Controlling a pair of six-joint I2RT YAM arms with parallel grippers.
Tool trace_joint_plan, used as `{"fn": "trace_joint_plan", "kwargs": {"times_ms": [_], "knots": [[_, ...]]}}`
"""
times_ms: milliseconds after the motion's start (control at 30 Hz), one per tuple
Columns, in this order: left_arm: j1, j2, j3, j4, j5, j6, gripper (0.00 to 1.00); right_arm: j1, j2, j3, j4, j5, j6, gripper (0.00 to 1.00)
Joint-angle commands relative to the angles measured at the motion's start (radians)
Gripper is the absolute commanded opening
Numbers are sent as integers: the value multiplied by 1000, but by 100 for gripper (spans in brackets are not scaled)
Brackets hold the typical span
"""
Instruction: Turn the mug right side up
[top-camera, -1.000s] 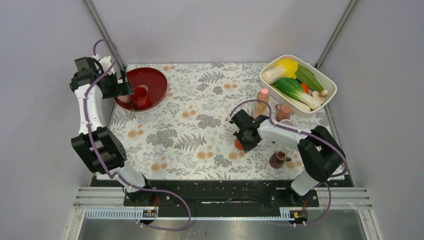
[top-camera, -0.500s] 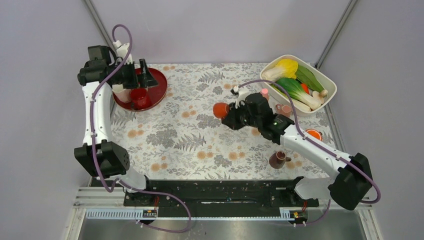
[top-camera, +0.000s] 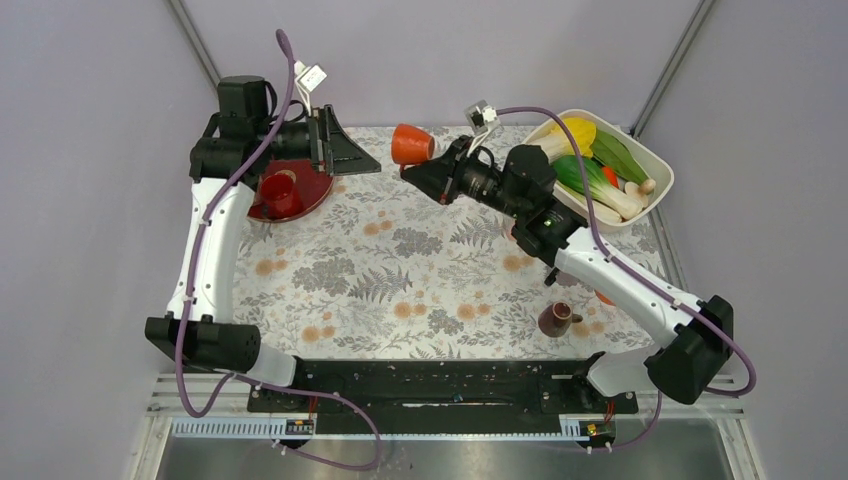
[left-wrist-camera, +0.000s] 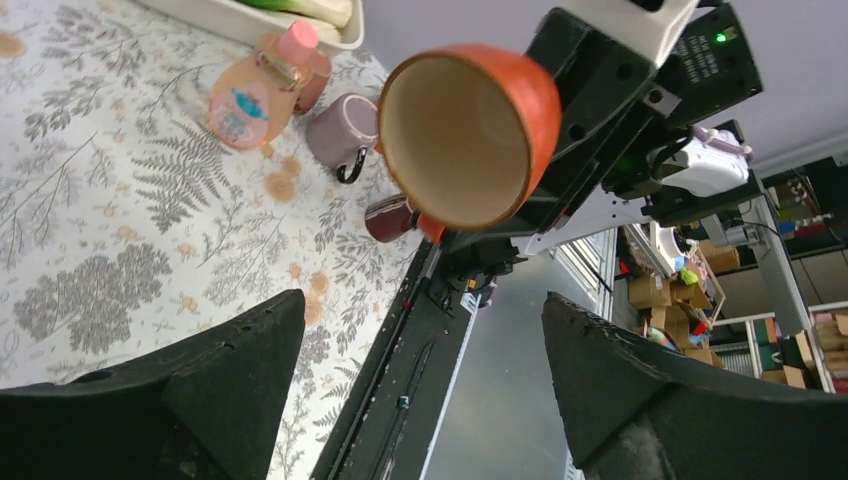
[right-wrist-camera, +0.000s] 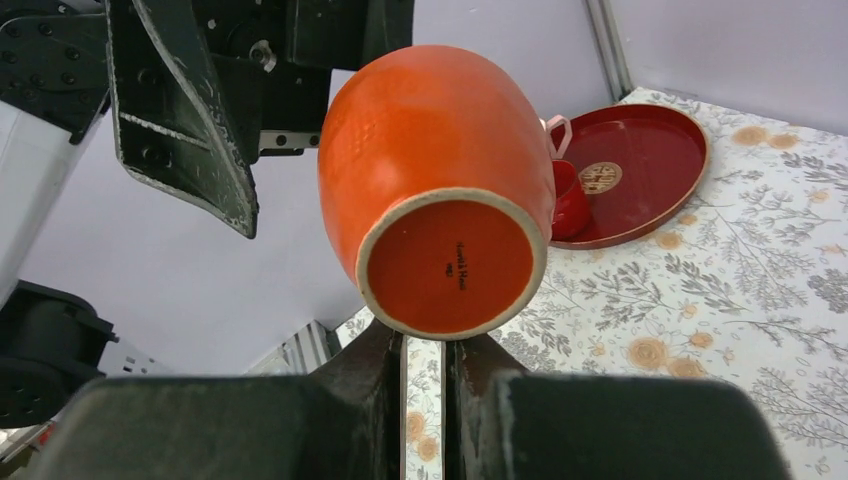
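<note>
1. Up from the red tray since a second ago, the left gripper now hangs spread wide and empty, facing the orange cup.
2. Meanwhile the right gripper, clamped tight under that cup, has lifted it high off the table.
3. That leaves another mug let go on the tray, just beside the red mug; the orange cup's turning is unfinished.
4. Only the tray mug's pale handle shows, so mouth-up with a vertical long axis is likely, not confirmed.
</note>
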Motion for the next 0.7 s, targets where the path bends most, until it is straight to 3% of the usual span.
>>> {"fn": "trace_joint_plan", "kwargs": {"times_ms": [0,267,500,633,667], "knots": [[-18,-34,9,233,77,-156,88,31,17,68,62,-44,18,0],[-69,-29,-1,379,110,-274,65,60,34,111,39,-46,4,0],[-113,-32,-123,659,157,-527,42,69,64,132,51,-64,24,0],[-134,-31,-142,799,164,-646,1,69,84,122,53,-74,35,0],[-131,-31,-158,853,165,-686,0,69,86,117,50,-71,35,0]]}}
